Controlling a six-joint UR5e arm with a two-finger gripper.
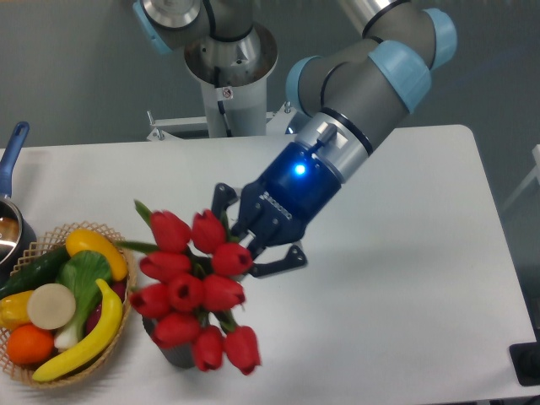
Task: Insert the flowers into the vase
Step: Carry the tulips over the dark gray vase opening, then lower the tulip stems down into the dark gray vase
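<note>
A bunch of red tulips, the flowers (192, 285), hangs in the air at the front left of the table, held by my gripper (250, 245), which is shut on the green stems. The red heads spread out toward the camera and cover most of the dark grey vase (171, 351). Only a sliver of its ribbed wall shows below the blooms. The flowers sit above the vase; I cannot tell whether the stems reach its mouth.
A wicker basket (119, 316) of fruit and vegetables stands at the table's left edge, just left of the vase. A pot with a blue handle (10, 156) sits at the far left. The arm's base post (229, 89) rises behind the table.
</note>
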